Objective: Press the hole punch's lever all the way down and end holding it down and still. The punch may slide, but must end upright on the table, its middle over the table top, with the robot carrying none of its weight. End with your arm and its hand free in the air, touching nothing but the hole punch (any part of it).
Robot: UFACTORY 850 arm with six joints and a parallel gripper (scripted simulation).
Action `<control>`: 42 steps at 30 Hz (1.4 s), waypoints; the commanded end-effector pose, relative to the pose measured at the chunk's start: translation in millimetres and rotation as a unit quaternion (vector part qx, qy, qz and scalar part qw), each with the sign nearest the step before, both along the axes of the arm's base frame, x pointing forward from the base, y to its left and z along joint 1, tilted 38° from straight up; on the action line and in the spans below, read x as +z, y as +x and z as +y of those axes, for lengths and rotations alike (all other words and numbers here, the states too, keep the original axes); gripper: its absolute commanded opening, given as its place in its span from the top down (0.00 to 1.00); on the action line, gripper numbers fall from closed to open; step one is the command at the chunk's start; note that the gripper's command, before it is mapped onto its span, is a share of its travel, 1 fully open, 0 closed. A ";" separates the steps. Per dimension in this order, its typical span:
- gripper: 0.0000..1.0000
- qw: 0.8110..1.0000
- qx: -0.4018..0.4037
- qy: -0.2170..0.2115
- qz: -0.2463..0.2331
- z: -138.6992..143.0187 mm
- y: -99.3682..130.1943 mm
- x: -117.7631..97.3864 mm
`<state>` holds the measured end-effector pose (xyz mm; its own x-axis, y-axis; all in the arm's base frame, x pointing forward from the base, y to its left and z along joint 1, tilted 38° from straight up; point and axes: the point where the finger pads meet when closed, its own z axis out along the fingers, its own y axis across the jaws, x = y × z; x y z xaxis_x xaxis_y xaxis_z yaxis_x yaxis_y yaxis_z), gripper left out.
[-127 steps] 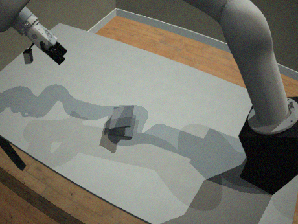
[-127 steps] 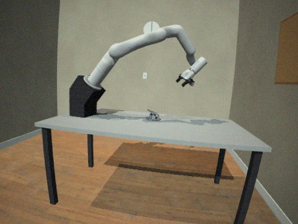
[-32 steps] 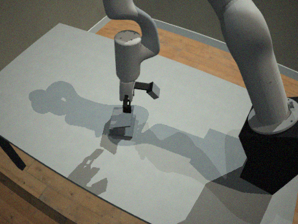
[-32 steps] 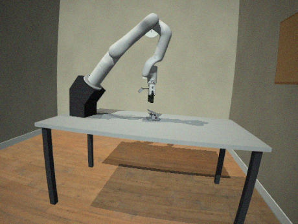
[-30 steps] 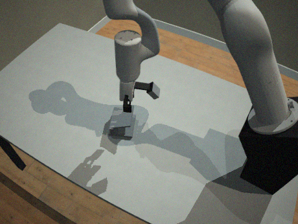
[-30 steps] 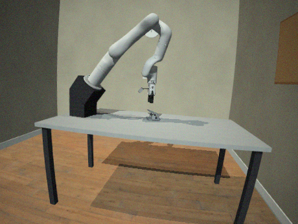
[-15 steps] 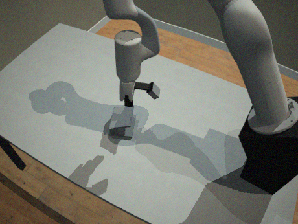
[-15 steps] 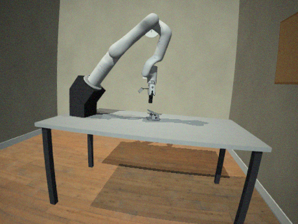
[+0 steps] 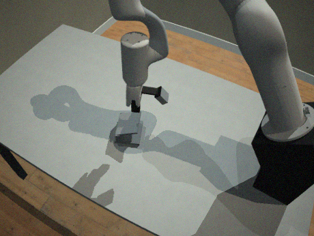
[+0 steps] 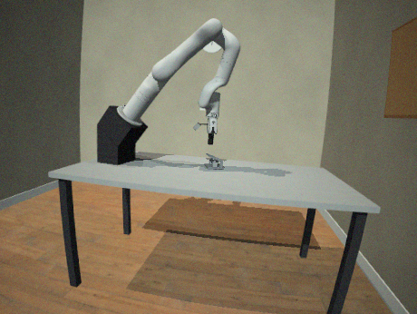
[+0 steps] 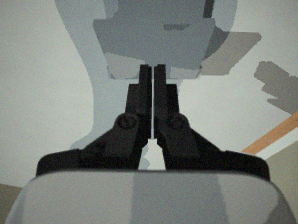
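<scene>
The grey hole punch (image 9: 128, 131) stands upright on the pale table top, near its middle, with its lever raised at a slant. It also shows small in the exterior view (image 10: 214, 162) and at the top of the wrist view (image 11: 155, 37). My gripper (image 9: 135, 108) points straight down, fingers shut together and empty. In the exterior view the gripper (image 10: 210, 141) hangs a short way above the punch, apart from it. In the wrist view the shut fingertips line up over the punch's lever.
The arm's black base block (image 9: 284, 164) stands at the right of the table. The wooden floor (image 9: 41, 208) lies beyond the table's front edge. A dark table leg (image 9: 11, 161) shows at the left edge.
</scene>
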<state>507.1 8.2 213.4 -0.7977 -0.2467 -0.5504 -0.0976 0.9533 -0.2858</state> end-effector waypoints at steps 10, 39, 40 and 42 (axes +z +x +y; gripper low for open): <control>1.00 1.000 0.000 0.000 0.000 0.1 0.2 0.4; 1.00 1.000 0.000 0.000 -0.001 -3.0 10.7 -13.4; 1.00 1.000 0.000 0.000 -0.001 -3.3 11.7 -14.7; 1.00 1.000 0.000 0.000 -0.001 -3.3 11.7 -14.7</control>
<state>517.1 5.2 200.0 -0.7979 -0.2468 -0.5499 -0.0976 0.9532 -0.2861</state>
